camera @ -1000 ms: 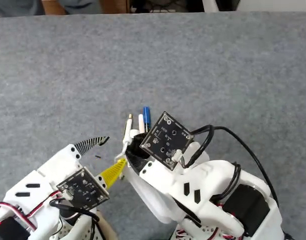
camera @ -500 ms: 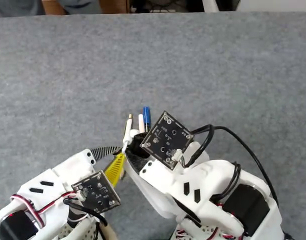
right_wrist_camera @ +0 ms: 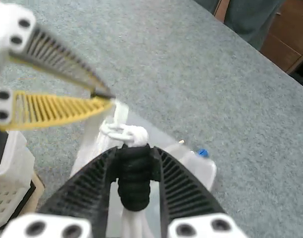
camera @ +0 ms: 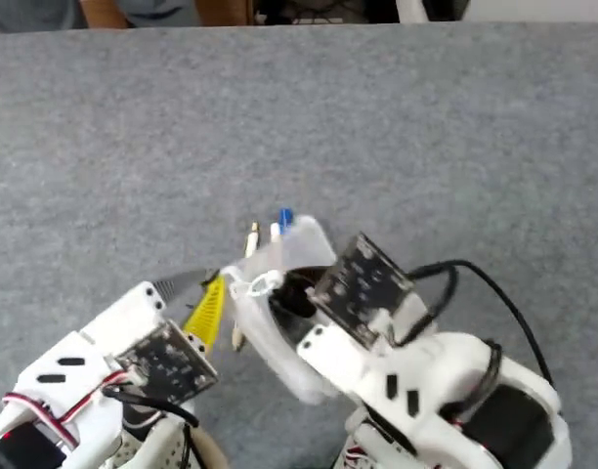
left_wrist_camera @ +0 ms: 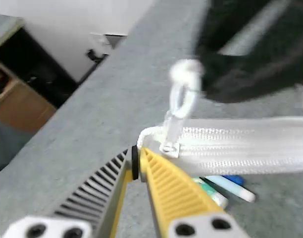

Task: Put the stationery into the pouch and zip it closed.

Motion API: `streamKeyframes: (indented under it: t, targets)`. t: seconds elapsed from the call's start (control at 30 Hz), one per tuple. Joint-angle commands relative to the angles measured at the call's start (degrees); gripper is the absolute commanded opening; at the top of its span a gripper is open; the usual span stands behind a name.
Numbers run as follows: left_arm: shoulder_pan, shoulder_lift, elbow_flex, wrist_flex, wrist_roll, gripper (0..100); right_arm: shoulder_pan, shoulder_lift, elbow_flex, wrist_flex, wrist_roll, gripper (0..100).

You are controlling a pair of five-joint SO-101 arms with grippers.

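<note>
Left wrist view: left gripper pinches pouch (right gripper holds pull).

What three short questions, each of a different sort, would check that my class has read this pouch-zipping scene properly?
1. True or false: the left hand is open and clear of the pouch.
2. Multiple choice: what is the right hand shut on? A the zip pull cord; B a pen; C the pouch's corner.
3. Fill in: the pen cap showing at the pouch's far end is ____.

Key: 1 false, it is shut on the pouch's end by the zip; 2 A; 3 blue.
</note>
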Motion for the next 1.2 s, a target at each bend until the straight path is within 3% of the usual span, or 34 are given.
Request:
streamKeyframes:
  t: [0.0,0.47,0.77,0.97,1.17]
  targets:
    - [-4.0,0.62,-2.33,-1.93,0.53,3,0.97,-3.21,-2.77,1.41,0.26,1.2]
    - [-7.43,0.7,-4.88,-1.93,0.62,3,0.97,-9.8,-2.95,12.92,0.35,1.2]
    - [-7.96,0.97,-4.79,-2.99,1.05,3,1.32,-16.31,-2.68,13.36,2.37,1.2]
    - [-11.21,1.14,-4.7,-6.86,5.89,3,10.29,-22.55,-0.57,13.27,6.77,1.2]
    - [-11.12,1.14,-4.35,-5.98,7.82,3,11.69,-28.0,3.65,13.01,8.88,1.2]
